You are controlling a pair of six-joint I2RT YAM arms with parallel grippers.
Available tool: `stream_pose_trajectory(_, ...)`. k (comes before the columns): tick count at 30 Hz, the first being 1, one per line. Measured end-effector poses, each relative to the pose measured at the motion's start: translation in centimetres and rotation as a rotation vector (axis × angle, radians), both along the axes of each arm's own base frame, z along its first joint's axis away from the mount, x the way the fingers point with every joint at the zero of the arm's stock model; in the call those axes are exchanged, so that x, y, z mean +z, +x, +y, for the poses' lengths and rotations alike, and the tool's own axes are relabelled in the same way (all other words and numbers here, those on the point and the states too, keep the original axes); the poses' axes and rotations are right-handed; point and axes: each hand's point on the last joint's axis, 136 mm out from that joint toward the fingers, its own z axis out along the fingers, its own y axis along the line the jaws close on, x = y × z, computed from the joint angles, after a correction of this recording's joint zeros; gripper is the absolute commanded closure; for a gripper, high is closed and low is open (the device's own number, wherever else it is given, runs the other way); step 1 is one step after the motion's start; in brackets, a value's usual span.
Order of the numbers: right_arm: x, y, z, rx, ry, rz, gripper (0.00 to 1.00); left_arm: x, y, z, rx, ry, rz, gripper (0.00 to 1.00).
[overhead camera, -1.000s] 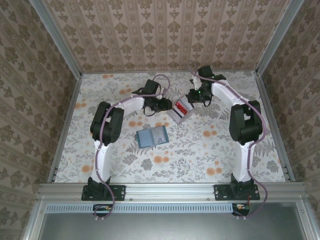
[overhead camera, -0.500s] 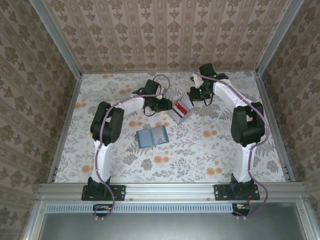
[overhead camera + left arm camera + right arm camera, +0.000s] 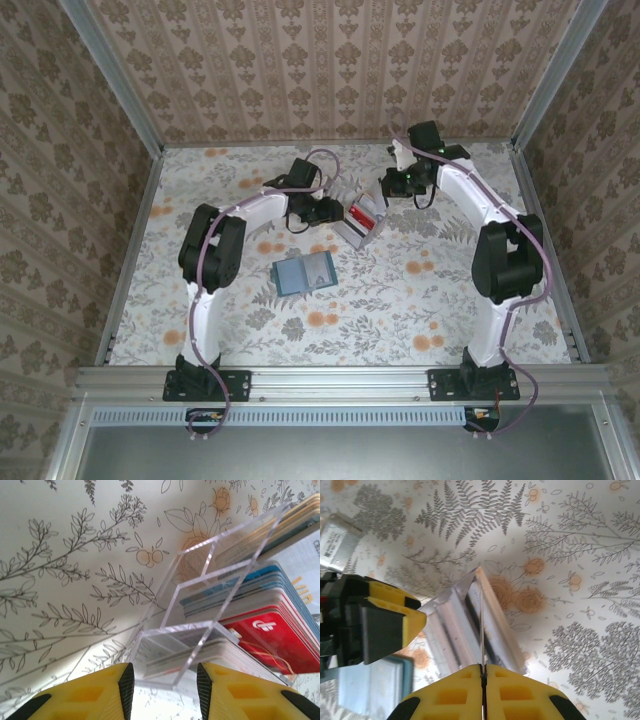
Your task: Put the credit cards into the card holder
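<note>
Left gripper (image 3: pixel 164 680): jaws partly apart, 1 yellow finger against each side of the clear acrylic rack's (image 3: pixel 192 630) near end.
Right gripper (image 3: pixel 481 669): fingers pressed together, pinching 1 thin pale card (image 3: pixel 481 615), seen edge-on above the rack.
Credit cards (image 3: pixel 272 625): stacked in the rack's compartments, a red one showing on 1 stack.
Card holder (image 3: pixel 303 272): teal, lying open on the floral table (image 3: pixel 400 300), on the near side of the rack, apart from both grippers.

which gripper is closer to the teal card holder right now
Left. The left gripper, gripping the clear card rack, is just beyond the card holder; the right gripper is farther, past the rack's right side, pinching a card.
</note>
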Motion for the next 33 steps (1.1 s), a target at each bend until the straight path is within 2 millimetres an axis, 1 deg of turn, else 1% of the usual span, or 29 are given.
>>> stream_pose_trajectory(2,0.8,-0.6,0.4,0.003,0.036,-0.007,0.91,0.7,-0.2,0.1,0.000,0.000,-0.001,0.57)
stream_pose_trajectory(5,2.0,-1.5,1.0,0.006,0.093,-0.016,0.91,2.3,-0.4,0.0,-0.004,-0.010,-0.021,0.56)
stream_pose_trajectory(8,2.6,-2.6,1.5,0.008,0.144,-0.012,0.91,4.7,-0.5,-0.1,-0.004,-0.032,-0.063,0.56)
stream_pose_trajectory(10,2.6,-3.5,1.9,0.012,0.176,-0.001,0.91,6.5,-0.6,0.1,0.000,-0.043,-0.098,0.57)
stream_pose_trajectory(12,2.2,-4.3,2.6,0.018,0.212,0.018,0.91,8.0,-1.2,0.6,0.005,-0.050,-0.127,0.57)
stream_pose_trajectory(15,0.8,-6.1,4.1,0.039,0.257,0.068,0.90,9.1,-2.6,1.8,0.018,-0.042,-0.147,0.58)
stream_pose_trajectory(18,-1.0,-8.0,6.3,0.075,0.280,0.118,0.90,8.5,-4.5,3.5,0.034,-0.009,-0.138,0.58)
stream_pose_trajectory(21,-2.5,-9.9,8.3,0.108,0.289,0.160,0.90,7.0,-6.5,5.4,0.053,0.038,-0.109,0.59)
stream_pose_trajectory(23,-3.2,-10.8,9.4,0.128,0.294,0.176,0.90,5.9,-7.9,6.9,0.067,0.069,-0.087,0.59)
stream_pose_trajectory(25,-3.4,-11.4,10.3,0.144,0.298,0.180,0.90,5.0,-9.2,8.6,0.090,0.092,-0.064,0.59)
stream_pose_trajectory(28,-3.2,-11.5,11.1,0.152,0.309,0.173,0.90,4.0,-11.0,11.4,0.144,0.112,-0.038,0.59)
stream_pose_trajectory(31,-2.9,-11.6,12.0,0.163,0.324,0.158,0.90,3.4,-12.3,13.6,0.202,0.119,-0.021,0.59)
stream_pose_trajectory(33,-2.9,-11.8,12.7,0.176,0.330,0.151,0.90,3.1,-13.0,14.7,0.234,0.122,-0.016,0.59)
